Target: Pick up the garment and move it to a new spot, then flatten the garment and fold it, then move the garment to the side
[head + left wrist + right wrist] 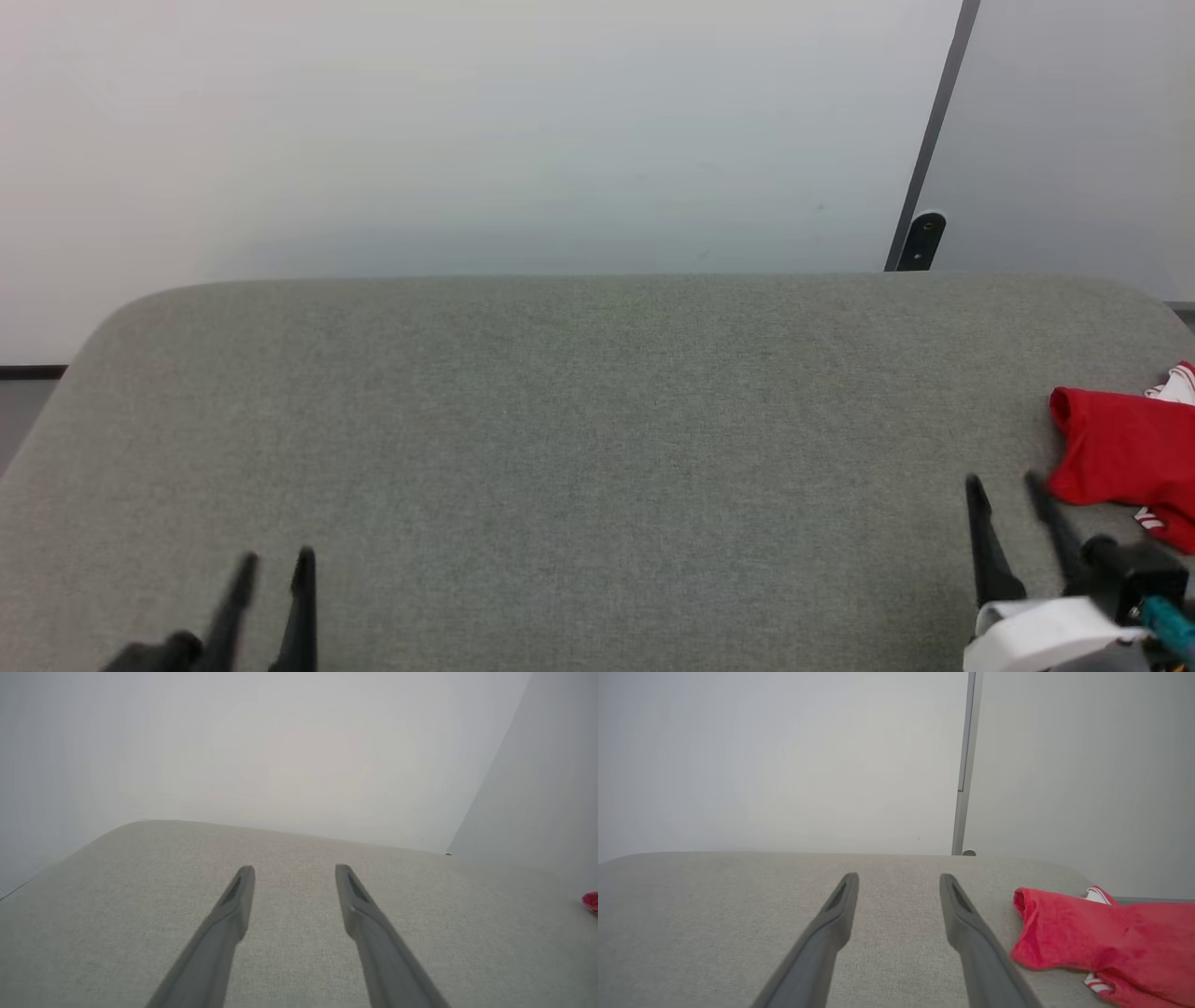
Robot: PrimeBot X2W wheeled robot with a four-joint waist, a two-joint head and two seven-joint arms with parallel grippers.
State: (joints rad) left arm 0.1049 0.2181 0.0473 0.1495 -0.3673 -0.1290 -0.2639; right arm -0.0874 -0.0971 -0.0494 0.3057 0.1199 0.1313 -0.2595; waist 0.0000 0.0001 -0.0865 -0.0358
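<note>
Two grippers sit nearest the camera in the head view, both spread wide with nothing between their fingers. The left gripper (276, 558) is over the near-left part of the grey padded surface (560, 420), well apart from the garment (1125, 457). The right gripper (1003, 480) is at the near right, its fingers pointing away across the cloth. The right wrist view shows bare grey cloth between them.

Just beyond that gripper and to its right lies the garment, a crumpled red heap at the right end of the surface. It is near the right-hand finger and apparently not touching it. A rolled red edge faces left, toward the middle of the surface. White trim with red stripes peeks out at the heap's far side and its near side. Its long axis seems to run left to right, though the picture's edge cuts it off, so I cannot be sure.

Farther back, a pale wall (467, 140) rises behind the surface. A dark slanted strip (938, 121) runs down it to a small black bracket (924, 239).
</note>
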